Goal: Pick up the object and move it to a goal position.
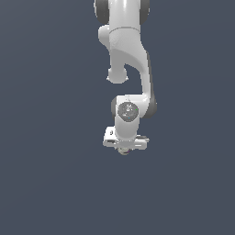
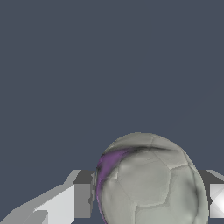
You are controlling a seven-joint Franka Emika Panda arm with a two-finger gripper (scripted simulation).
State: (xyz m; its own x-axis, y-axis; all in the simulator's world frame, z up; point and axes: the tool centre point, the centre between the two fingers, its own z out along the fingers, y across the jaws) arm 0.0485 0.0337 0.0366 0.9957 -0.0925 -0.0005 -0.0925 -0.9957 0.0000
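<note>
I see the exterior cam facing the arm (image 1: pixel 131 59) head-on from afar; wrist cam sits tight behind the ball (image 2: pixel 148 181), shared by both.

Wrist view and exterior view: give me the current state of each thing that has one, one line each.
ball: between the gripper's fingers, one finger at each side of it; grey-white with a purple patch.
gripper: pointing down, shut on the ball.
fingers: close against the ball's sides.
arm: reaching down from the top of the exterior view.

White arm (image 1: pixel 131 59) hangs straight down, gripper (image 1: pixel 125 148) fingers (image 2: pixel 65 201) clamped w/ ball (image 2: pixel 148 179) between.
</note>
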